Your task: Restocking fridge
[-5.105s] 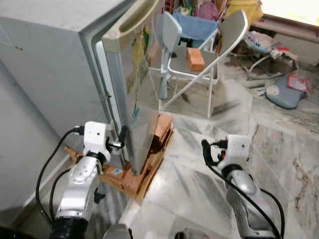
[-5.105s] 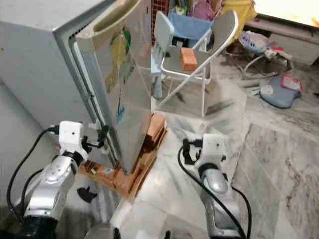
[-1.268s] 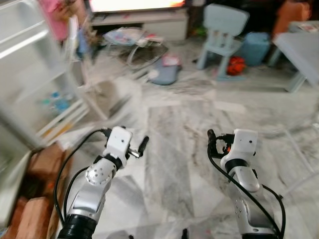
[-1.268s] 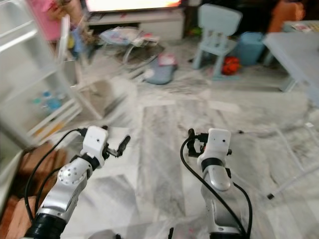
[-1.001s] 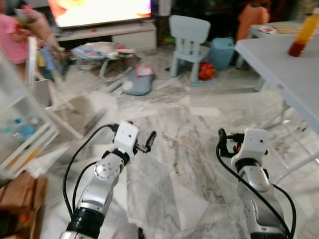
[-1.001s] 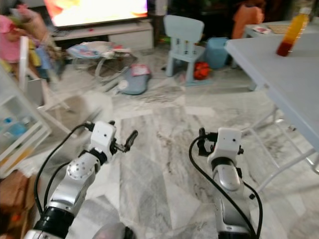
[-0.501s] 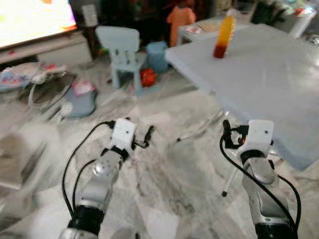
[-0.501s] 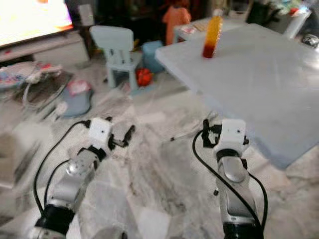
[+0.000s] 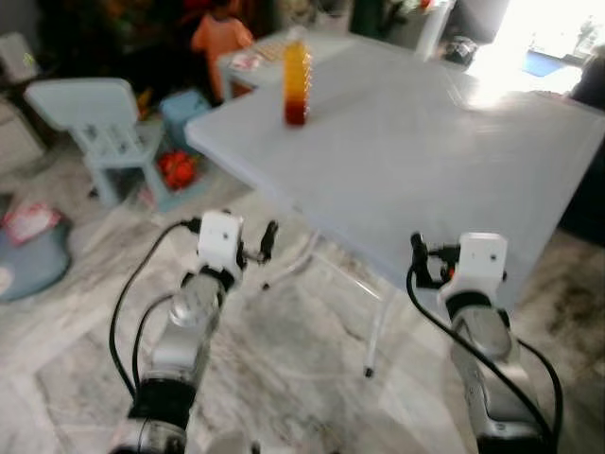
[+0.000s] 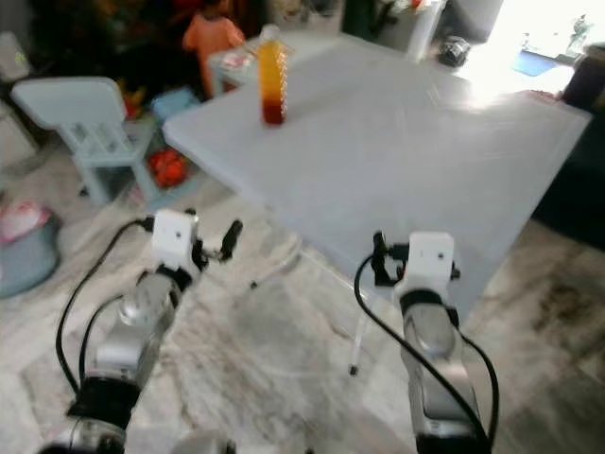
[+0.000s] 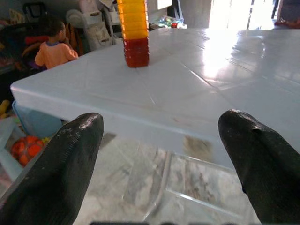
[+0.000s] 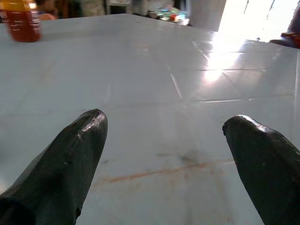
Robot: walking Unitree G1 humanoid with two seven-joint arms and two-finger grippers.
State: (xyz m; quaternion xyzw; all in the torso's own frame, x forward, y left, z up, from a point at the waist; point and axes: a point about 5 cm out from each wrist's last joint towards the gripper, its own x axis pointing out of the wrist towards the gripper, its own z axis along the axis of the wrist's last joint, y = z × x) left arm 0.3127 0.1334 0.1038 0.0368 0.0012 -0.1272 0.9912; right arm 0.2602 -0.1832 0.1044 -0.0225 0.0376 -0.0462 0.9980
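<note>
Bottle: an orange drink bottle [image 9: 297,76] stands straight up on the white table [image 9: 444,161], close to the table's far left corner. It is the thing to fetch for the fridge, I think.
Left claw: the left gripper [image 11: 159,164] is held up in front of the robot, a little higher than the table top and just short of its near edge. Its two black fingers [image 11: 70,159] are spread wide with nothing between them. The bottle is ahead of this claw, well apart from it.
Right claw: the right gripper [image 12: 164,159] is held up at the table's near edge, over the white top. Its fingers are spread wide too, and hold nothing. The bottle is far ahead of it and off to its left.
Why the claws are like this: both seem held wide and ready, so one can close round the bottle once the robot is near enough.
Step now: coming up to the table; no grab yet.
Other things: a small blue chair [image 9: 85,109] is left of the table and a person in an orange top [image 9: 219,33] is beyond it, far past the left claw.
Watch out: the bottle is tall and thin, so a bump could tip it.
</note>
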